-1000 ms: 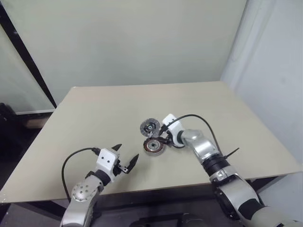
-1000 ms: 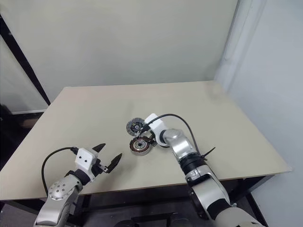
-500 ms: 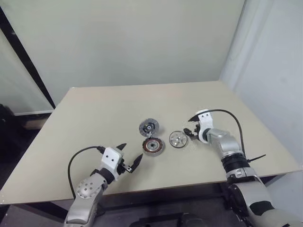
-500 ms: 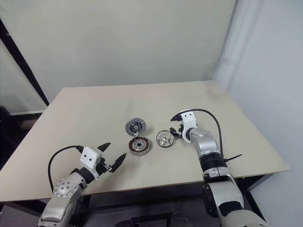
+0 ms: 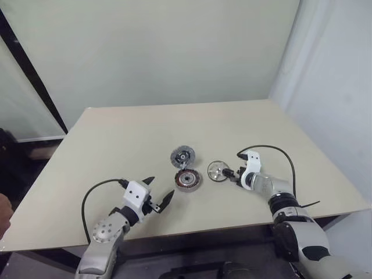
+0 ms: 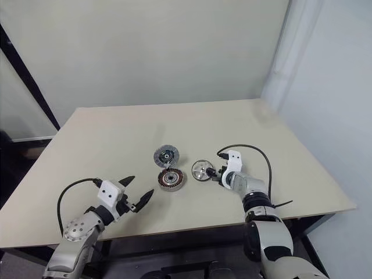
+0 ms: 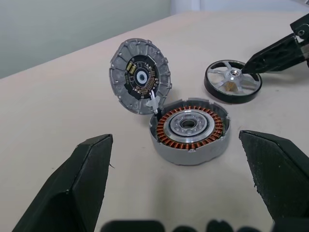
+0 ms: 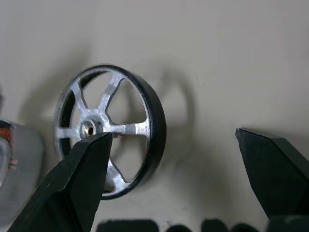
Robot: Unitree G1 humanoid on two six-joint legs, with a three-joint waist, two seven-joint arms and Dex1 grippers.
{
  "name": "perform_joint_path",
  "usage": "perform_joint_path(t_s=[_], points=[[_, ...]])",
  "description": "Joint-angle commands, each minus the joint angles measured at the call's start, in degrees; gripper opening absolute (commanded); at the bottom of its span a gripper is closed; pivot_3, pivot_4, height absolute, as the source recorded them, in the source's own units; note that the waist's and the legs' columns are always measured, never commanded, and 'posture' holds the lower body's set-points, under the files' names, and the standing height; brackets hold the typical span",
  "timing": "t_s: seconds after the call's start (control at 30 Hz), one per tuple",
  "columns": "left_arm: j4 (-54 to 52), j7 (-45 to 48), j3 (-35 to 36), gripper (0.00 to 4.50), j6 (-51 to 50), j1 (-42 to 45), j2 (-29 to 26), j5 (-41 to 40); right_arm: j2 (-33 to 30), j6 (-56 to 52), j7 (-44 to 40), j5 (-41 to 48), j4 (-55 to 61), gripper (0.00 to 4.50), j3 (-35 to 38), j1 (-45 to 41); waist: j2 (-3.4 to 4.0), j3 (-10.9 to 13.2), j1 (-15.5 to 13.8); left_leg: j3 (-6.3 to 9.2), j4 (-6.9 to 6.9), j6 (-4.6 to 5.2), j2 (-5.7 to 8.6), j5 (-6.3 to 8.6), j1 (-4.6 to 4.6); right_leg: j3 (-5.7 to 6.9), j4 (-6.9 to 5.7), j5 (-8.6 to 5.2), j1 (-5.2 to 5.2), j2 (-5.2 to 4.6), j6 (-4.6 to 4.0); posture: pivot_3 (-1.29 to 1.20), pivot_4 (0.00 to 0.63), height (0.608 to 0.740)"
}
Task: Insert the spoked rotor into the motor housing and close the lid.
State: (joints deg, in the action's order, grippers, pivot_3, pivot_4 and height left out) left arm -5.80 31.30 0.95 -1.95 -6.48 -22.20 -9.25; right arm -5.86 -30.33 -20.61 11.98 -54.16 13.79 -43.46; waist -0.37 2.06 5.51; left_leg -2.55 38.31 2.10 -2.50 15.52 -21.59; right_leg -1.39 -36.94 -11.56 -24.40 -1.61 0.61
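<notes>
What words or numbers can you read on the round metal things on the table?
None can be read.
Bright silver spoked rotor: bare metal, no writing.
Round metal motor housing with copper windings: no label visible.
Grey toothed-rim lid: tiny parts on its inner face, no readable marks.

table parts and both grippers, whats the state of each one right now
spoked rotor: lying flat on the table, outside the housing, not gripped.
motor housing: open, copper windings showing, no rotor in it.
lid: tilted up, standing on edge against the housing's rim.
right gripper: open, one fingertip over the rotor's hub.
left gripper: open, holding nothing, apart from the parts.
</notes>
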Motion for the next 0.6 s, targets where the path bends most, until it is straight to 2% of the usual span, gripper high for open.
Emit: perform_joint_path(t_s=[0.03,0.13,0.23,0.47,0.57,0.6], points=[[-2.56,0.18,0.63,4.5,0.09,0.73,-0.66,-0.36,0.91,-2.13,-1.52,3.33,-0.11,4.47,1.71,-1.17,0.0,0.0,0.0,0.01,0.0,0.0,0.0,0.0,0.0,0.0,0.0,0.0,0.0,0.0,0.0,0.0,0.0,0.74],[-2.58,0.16,0.49,4.5,-0.02,0.87,-0.68,-0.29,1.29,-3.29,-1.47,5.15,0.33,4.47,3.23,-0.91,0.0,0.0,0.05,0.0,0.0,0.0,-0.04,0.0,0.01,-0.02,0.0,0.0,0.0,0.05,0.0,0.0,0.0,0.74],[-2.31,0.19,0.22,4.5,0.02,1.2,-0.61,-0.15,1.41,-5.25,-1.67,7.25,1.14,3.92,4.76,-0.78,0.0,0.0,0.04,0.01,0.0,0.0,-0.06,0.0,0.02,-0.02,-0.01,0.0,0.0,0.09,-0.01,0.0,0.0,0.74],[-2.15,0.16,-0.06,4.5,0.07,1.43,-0.41,-0.06,1.52,-7.47,-0.64,9.88,2.82,1.49,6.41,-0.77,0.01,0.0,-0.02,0.01,-0.01,0.0,-0.06,0.0,-0.01,-0.04,0.01,0.0,-0.01,0.1,0.0,0.0,0.0,0.74],[-2.1,0.16,-0.07,4.5,0.08,1.43,-0.41,-0.05,1.46,-7.72,-0.1,10.45,3.54,0.52,6.64,-0.69,0.01,0.0,-0.01,0.0,0.0,0.0,-0.04,0.0,0.0,-0.06,0.02,0.0,0.01,0.08,0.0,0.0,0.0,0.74],[-2.08,0.17,-0.07,4.5,0.09,1.42,-0.41,-0.04,1.46,-7.5,0.41,10.72,3.91,0.33,7.03,-0.75,0.01,0.0,-0.02,0.0,0.0,0.0,-0.03,0.0,-0.01,-0.08,0.01,0.0,0.01,0.08,0.0,0.0,0.0,0.74]])
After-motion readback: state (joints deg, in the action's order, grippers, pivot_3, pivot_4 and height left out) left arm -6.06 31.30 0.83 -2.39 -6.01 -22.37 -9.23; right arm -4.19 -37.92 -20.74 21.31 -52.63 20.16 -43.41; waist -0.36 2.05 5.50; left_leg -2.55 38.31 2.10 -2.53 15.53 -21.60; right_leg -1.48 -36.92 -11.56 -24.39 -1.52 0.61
